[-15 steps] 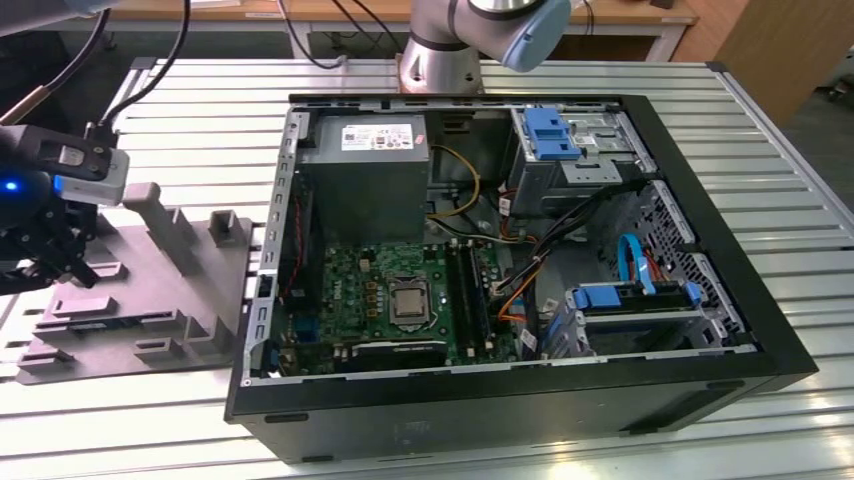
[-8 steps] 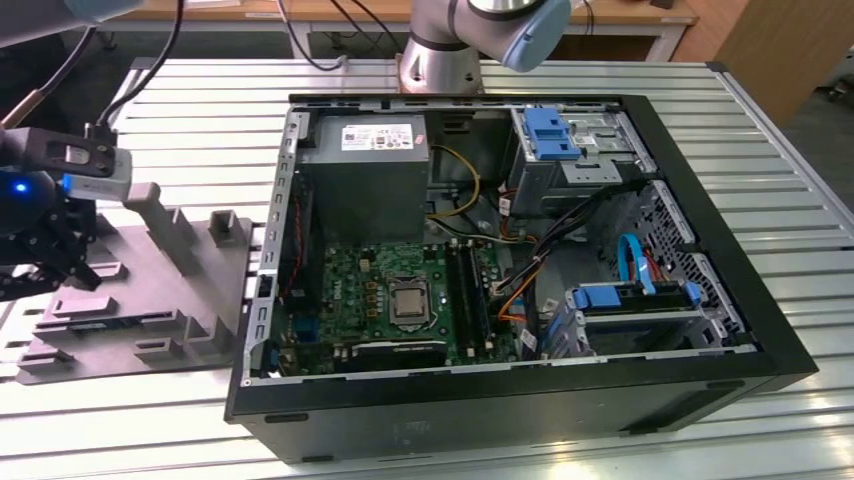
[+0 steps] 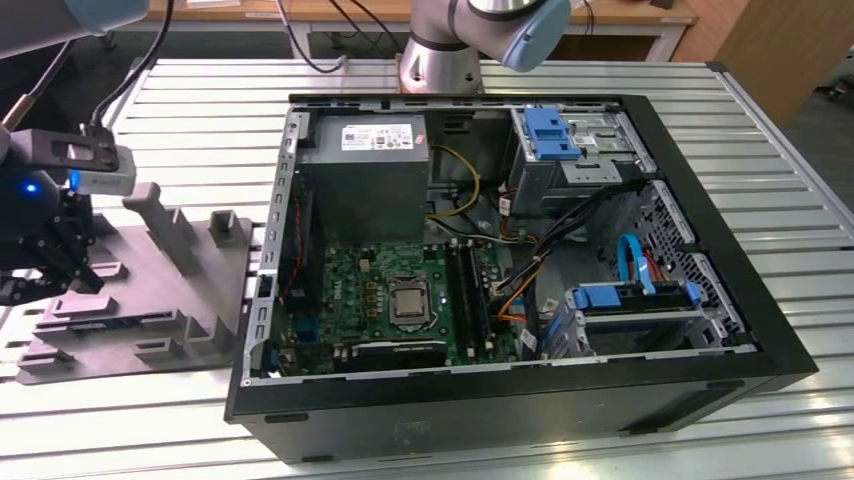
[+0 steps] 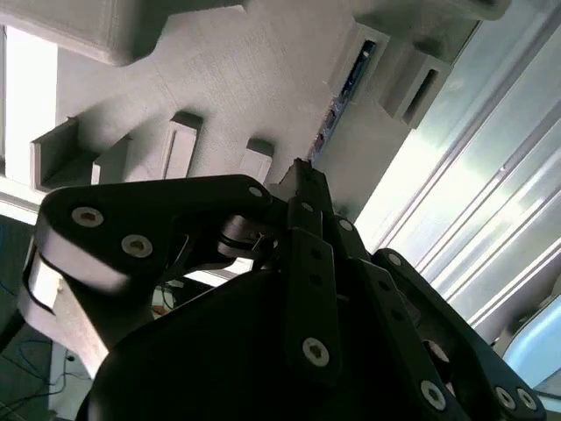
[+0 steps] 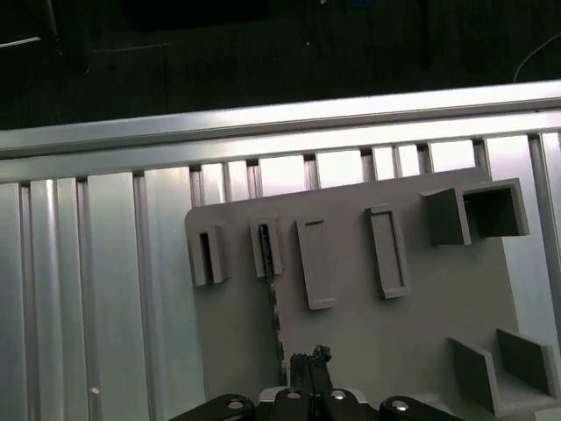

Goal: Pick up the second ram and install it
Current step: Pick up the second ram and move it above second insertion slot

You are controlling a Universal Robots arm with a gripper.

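**Gripper down at the holder, pinched narrow above the ram**

I had my gripper [image 4: 302,175] low over the grey holder [image 5: 421,316], out at the exterior view's left and well apart from the open computer case [image 3: 747,300].

And there was the second ram [image 5: 273,303], standing on its edge in the holder. In the first wrist view it was a thin dark strip. One end was seated in a small upright slot block, and the other ran out of sight beneath my gripper. The second wrist view gave me the same stick as a blue-green edge along the holder's pale face, passing out of sight behind my fingertips.

The gripper was drawn narrow, with the two fingers pressed close and no gap between them that I could make out. They were above the ram, not pinching it.

The holder lay flat on the ribbed metal tabletop [image 3: 174,110], with several more raised slot blocks across its face.

Over in the case, which lay on its side with the panel off, the green motherboard [image 3: 360,270] faced up. A silver power supply [image 3: 360,170] sat just beside it, and a blue drive bracket [image 3: 547,130] was near the far corner.
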